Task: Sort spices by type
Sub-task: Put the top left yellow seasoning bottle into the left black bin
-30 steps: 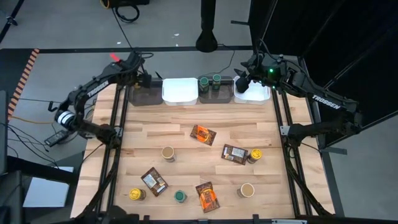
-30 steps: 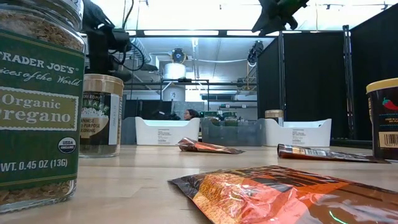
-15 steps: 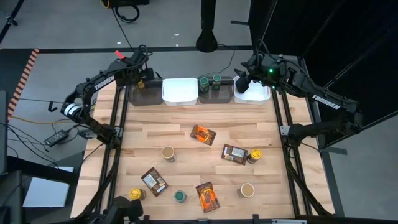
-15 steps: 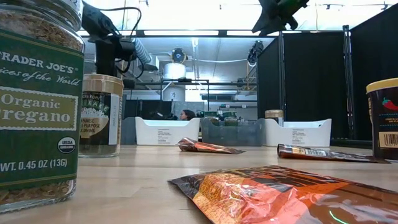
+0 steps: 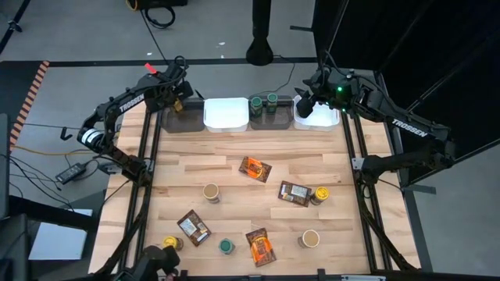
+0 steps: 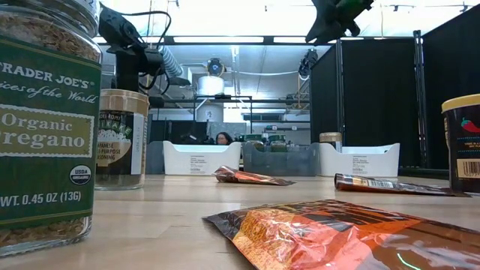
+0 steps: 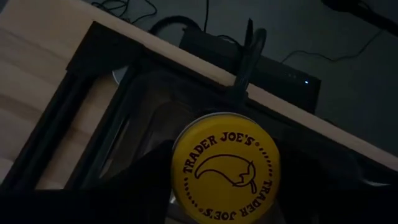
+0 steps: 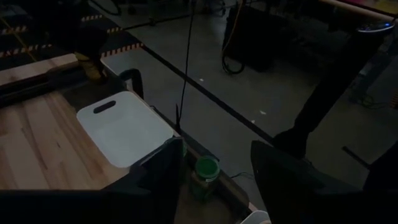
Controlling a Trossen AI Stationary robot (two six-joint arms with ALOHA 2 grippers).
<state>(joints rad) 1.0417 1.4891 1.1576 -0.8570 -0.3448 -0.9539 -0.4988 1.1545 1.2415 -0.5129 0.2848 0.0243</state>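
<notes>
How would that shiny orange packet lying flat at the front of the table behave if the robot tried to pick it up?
The orange packet would probably flop and bend, since its foil skin is creased and wrinkled. It looks thin and flat against the table, so likely light, and hard to get a tool under. The glossy surface suggests it might slip. It shouldn't roll.

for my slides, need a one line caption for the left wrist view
Left hand holds a yellow-lidded jar above the dark bin at the table's corner.
</notes>
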